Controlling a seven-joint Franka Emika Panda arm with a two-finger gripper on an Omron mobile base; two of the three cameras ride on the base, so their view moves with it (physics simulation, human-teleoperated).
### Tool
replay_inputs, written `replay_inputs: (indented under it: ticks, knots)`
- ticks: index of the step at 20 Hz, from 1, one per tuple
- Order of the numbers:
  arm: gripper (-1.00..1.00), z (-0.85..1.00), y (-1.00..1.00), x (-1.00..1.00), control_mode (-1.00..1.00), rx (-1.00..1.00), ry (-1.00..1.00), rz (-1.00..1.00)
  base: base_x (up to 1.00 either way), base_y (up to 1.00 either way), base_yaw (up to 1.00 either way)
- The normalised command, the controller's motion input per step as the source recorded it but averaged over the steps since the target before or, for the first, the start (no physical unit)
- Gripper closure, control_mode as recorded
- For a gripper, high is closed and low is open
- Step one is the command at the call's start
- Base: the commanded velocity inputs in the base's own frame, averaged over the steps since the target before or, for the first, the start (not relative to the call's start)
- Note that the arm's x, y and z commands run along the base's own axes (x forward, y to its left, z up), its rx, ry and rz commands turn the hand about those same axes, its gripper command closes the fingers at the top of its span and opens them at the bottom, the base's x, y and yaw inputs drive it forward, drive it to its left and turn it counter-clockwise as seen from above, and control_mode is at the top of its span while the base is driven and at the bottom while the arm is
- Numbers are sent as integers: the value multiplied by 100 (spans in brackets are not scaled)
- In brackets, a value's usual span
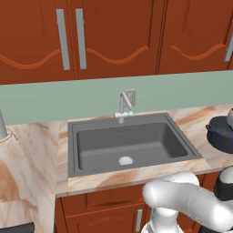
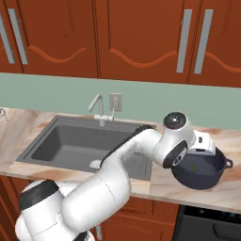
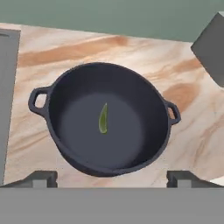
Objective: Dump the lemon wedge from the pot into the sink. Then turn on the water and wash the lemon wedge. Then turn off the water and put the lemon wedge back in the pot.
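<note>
We see the pot (image 3: 107,120) sitting upright on the marble counter (image 3: 87,48), just to the right of the sink (image 1: 127,141). It is a squat, dark navy-black pot with a small loop handle on each side. In the hand view we look straight down into it, and the lemon wedge (image 3: 103,118) lies on its floor near the middle, a thin yellowish-green sliver.

The gripper (image 3: 112,177) hangs above the pot with its two dark fingertips (image 3: 41,177) spread wide, one near each lower corner of the hand view, and nothing between them. They stand on the near side of the pot's rim, and we cannot tell whether they touch it.

In the right base view the white arm (image 2: 117,169) reaches up and across the sink's right end, and its wrist is over the pot, hiding part of the rim. The sink's dark grey basin holds a round silver-white drain (image 1: 125,160), and a small silver faucet (image 1: 124,105) stands at its back edge. Behind it run a pale green backsplash (image 1: 91,98) and red-brown upper cabinets (image 1: 118,36).
</note>
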Motion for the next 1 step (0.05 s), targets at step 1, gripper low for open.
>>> replay_inputs:
  ticks: [1]
  knots:
    - [-100, 40, 38, 0, -100, -6, 46, -15, 0, 0, 0]
